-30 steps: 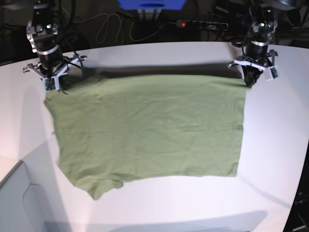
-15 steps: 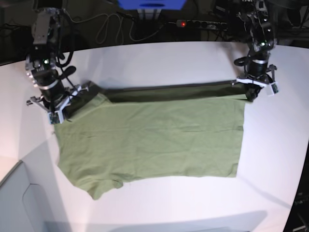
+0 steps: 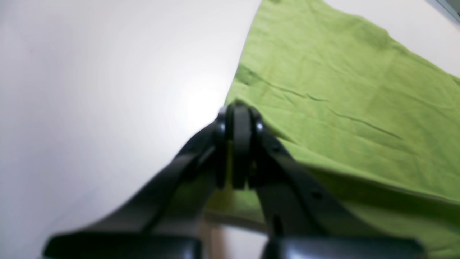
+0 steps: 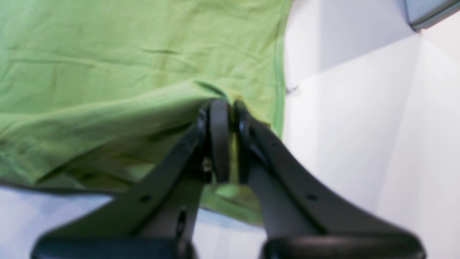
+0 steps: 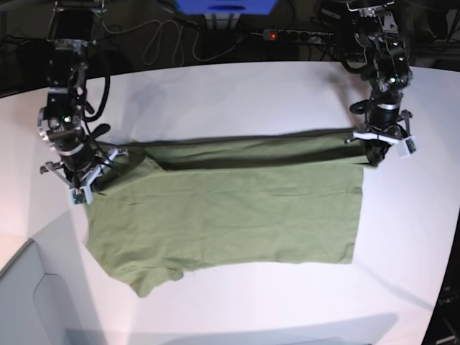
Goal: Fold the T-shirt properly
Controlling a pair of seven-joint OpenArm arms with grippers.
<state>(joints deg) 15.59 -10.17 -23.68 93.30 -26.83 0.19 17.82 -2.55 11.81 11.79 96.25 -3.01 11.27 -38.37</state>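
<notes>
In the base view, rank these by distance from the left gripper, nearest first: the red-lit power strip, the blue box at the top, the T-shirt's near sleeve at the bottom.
From the left gripper, on the view's right:
1. Power strip, up behind it at the table's far edge.
2. Blue box, top centre, farther along the back.
3. The T-shirt sleeve, bottom left, across the whole cloth.

White, smooth table (image 5: 237, 86) with a curved far edge, glossy enough to throw a bright glare patch in the left wrist view. Spread directly on it, an olive-green T-shirt (image 5: 230, 215), mostly flat and lightly creased, covering the middle from left to right. Far edge of the cloth raised off the surface as a taut band, casting a dark strip of shadow just beneath. Near left corner ending in a short sleeve. A lower grey-white panel (image 5: 29, 302) meeting the table at the near left corner.
</notes>
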